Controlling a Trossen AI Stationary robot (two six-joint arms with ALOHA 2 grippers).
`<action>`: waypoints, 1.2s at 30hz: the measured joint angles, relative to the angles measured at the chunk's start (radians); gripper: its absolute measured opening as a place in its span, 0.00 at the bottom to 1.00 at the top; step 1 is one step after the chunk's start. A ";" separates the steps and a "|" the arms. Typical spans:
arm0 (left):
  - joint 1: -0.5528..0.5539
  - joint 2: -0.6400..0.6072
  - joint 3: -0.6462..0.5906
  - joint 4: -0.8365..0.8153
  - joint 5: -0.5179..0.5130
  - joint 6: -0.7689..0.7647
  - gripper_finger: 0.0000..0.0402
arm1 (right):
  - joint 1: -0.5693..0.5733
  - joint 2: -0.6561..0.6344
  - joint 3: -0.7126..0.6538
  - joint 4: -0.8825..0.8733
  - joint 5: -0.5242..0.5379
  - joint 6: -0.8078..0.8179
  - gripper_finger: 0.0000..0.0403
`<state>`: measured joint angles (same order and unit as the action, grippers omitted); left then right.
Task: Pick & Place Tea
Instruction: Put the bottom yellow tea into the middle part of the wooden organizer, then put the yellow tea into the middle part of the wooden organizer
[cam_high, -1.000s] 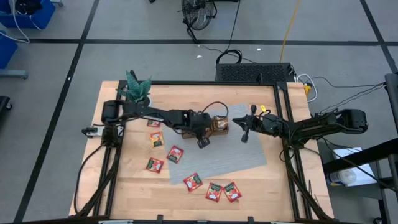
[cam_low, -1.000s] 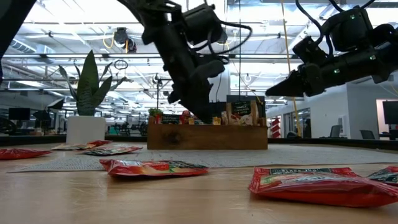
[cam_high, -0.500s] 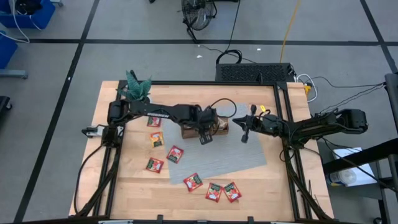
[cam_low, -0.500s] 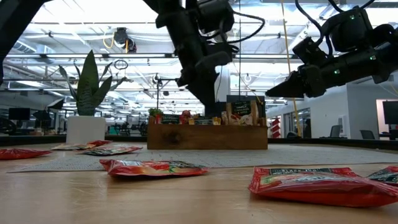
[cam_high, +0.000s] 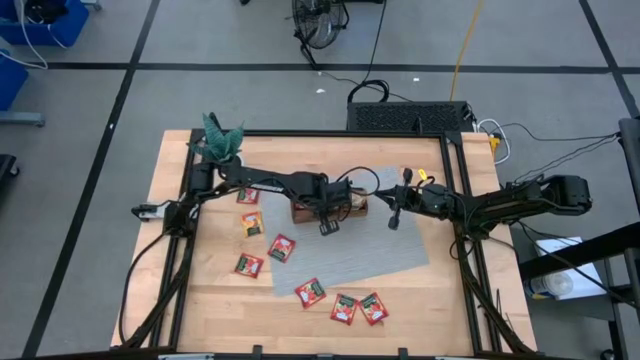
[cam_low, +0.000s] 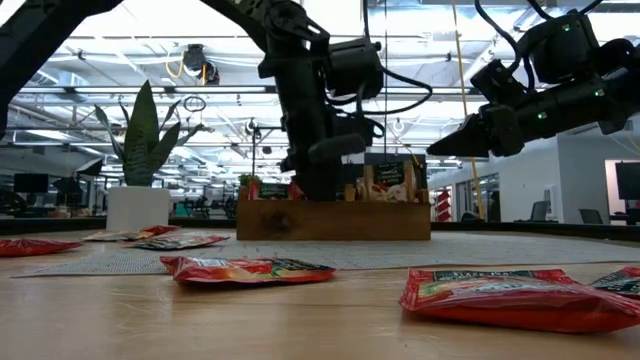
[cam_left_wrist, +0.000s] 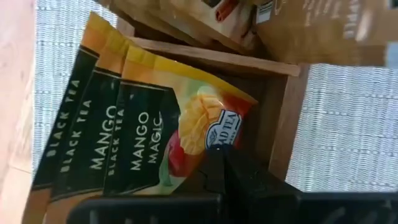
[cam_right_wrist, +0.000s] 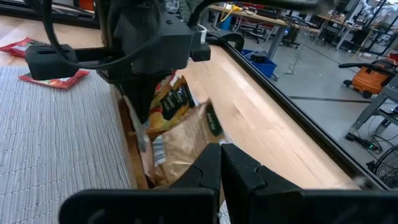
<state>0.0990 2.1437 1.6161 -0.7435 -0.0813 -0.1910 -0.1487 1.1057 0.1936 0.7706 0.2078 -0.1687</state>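
My left gripper (cam_high: 331, 222) is down at the brown wooden tray (cam_low: 333, 220), fingers pinched together on the corner of an orange-yellow mango sachet (cam_left_wrist: 186, 134) standing in a compartment beside two like it (black-tea labels). Loose red sachets (cam_high: 281, 248) lie on the surface (cam_high: 200, 290) and the grey mat (cam_high: 385, 255), well apart from the tray, more along the near edge (cam_high: 357, 307). My right gripper (cam_high: 395, 218) hangs over the mat just right of the tray, fingers together, holding nothing.
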 joint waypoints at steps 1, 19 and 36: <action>0.001 0.006 0.000 0.000 0.000 -0.001 0.00 | 0.000 0.000 0.000 0.000 0.000 0.000 0.00; -0.022 0.017 0.013 -0.016 -0.209 -0.054 0.00 | 0.000 0.000 0.000 -0.004 0.000 0.000 0.00; -0.039 -0.097 0.014 -0.053 -0.211 -0.021 0.06 | 0.000 0.000 0.001 -0.005 0.000 0.000 0.00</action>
<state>0.0601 2.0470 1.6297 -0.7964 -0.2928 -0.2119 -0.1488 1.1061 0.1944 0.7661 0.2077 -0.1688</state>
